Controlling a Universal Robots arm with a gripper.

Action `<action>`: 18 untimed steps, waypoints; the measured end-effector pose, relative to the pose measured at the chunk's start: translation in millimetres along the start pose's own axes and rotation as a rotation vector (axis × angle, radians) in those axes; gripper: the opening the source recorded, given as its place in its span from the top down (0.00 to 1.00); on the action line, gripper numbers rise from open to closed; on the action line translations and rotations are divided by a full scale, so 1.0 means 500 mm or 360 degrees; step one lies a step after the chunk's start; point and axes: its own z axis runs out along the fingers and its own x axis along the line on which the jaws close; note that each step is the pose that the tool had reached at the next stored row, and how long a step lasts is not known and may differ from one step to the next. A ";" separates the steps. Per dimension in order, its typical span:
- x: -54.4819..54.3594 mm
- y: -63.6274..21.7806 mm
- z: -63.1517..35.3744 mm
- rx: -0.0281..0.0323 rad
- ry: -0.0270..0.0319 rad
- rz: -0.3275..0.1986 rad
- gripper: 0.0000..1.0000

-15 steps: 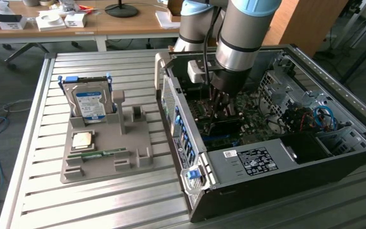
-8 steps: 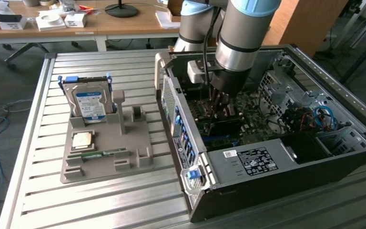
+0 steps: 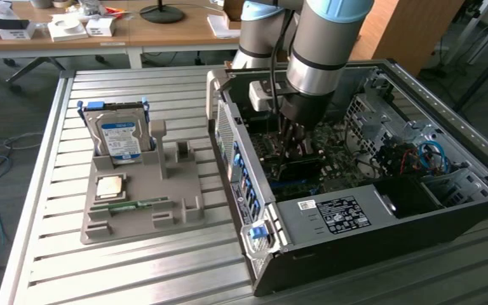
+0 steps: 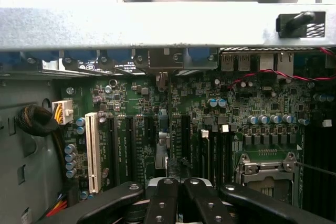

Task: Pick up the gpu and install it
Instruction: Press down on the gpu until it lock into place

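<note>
A slatted metal table (image 3: pixel 49 210) is seen carrying pretty much everything. A grey holder tray (image 3: pixel 142 197) is set on it toward the exterior view's left, and an open PC case (image 3: pixel 380 222) is laid right beside that.

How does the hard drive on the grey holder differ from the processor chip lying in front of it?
The silver hard drive with the blue-white label stands upright in a slot of the grey holder tray; the small square processor chip lies flat. The drive is boxy and clearly larger; the chip is thin. The drive carries blue rails on its sides; the chip shows a pale metal top. Both sit on that tray, outside the open computer case.
</note>
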 end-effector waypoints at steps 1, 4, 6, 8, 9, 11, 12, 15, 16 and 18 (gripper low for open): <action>0.000 0.000 0.000 -0.00001 0.00001 0.0000 0.89; 0.000 0.001 0.001 0.00001 -0.00003 0.0000 0.89; 0.000 0.001 0.004 0.00013 -0.00031 0.0000 0.89; 0.000 0.001 0.003 0.00004 -0.00014 0.0000 0.89; 0.000 0.001 0.003 0.00001 -0.00006 0.0000 0.89; 0.000 0.001 0.003 0.00001 -0.00004 0.0000 0.89; 0.000 0.001 0.003 0.00001 -0.00005 0.0000 0.89; 0.000 0.002 0.004 -0.00001 0.00004 0.0000 0.89; 0.001 0.002 0.005 -0.00002 0.00005 0.0000 0.89; 0.000 0.002 0.005 -0.00001 0.00000 0.0000 0.89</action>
